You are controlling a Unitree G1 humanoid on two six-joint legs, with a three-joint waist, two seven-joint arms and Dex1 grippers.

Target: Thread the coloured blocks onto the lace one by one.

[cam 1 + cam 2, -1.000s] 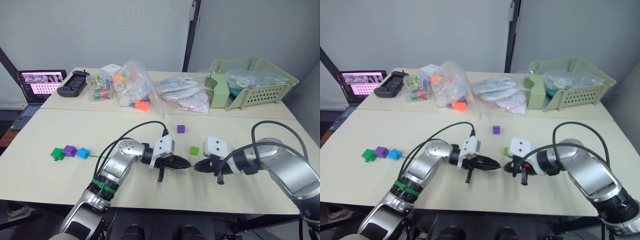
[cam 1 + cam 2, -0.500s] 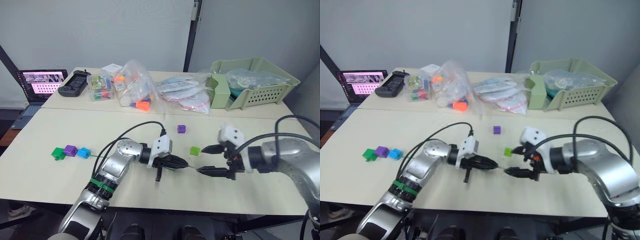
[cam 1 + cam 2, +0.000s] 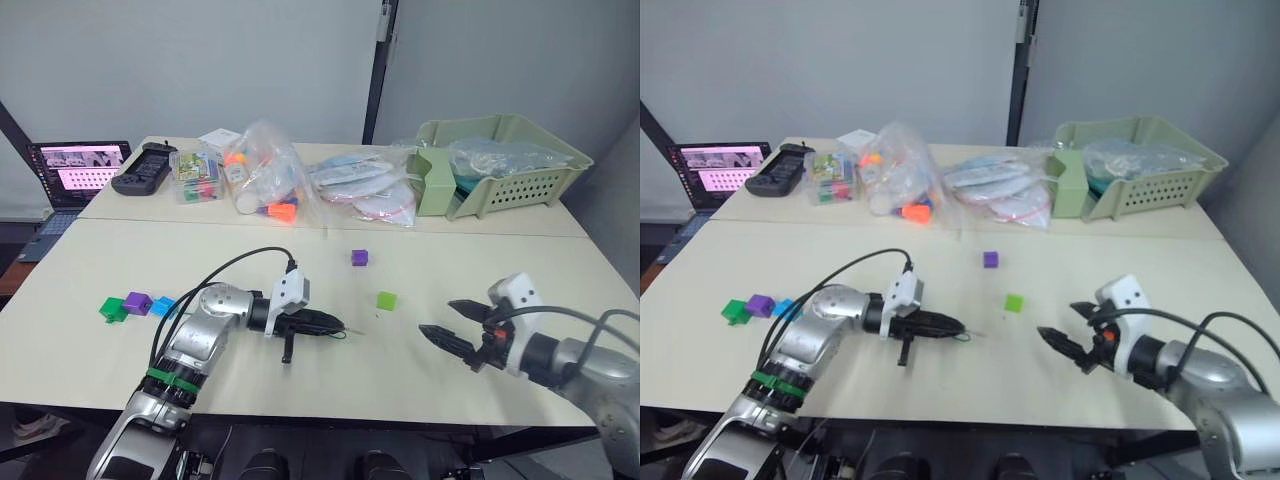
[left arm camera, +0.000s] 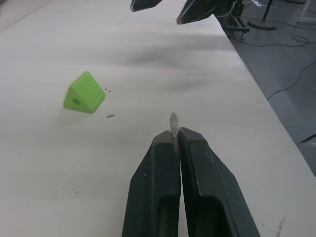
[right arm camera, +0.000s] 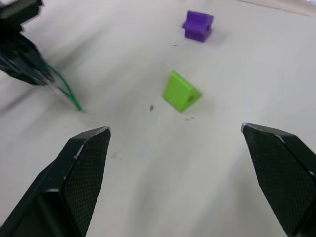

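Observation:
My left gripper (image 3: 328,323) lies low over the table, shut on the pale stiff tip (image 4: 173,120) of the green lace (image 5: 64,89), which pokes out past its fingertips. A lime green block (image 3: 387,299) lies loose on the table between the two grippers, and a purple block (image 3: 360,258) sits farther back. At the far left, a dark green block (image 3: 113,308), a purple one (image 3: 137,302) and a blue one (image 3: 163,305) sit in a row. My right gripper (image 3: 437,317) hovers to the right of the lime block, open wide and holding nothing.
Along the back of the table stand a laptop (image 3: 80,165), a black controller (image 3: 140,170), clear bags of toys (image 3: 265,170) and a pale green basket (image 3: 500,160). The table's front edge (image 3: 330,412) runs close below both grippers.
My right gripper has opened wide and drawn back to the right, away from the left one. My left gripper has pulled left with the lace tip still in it.

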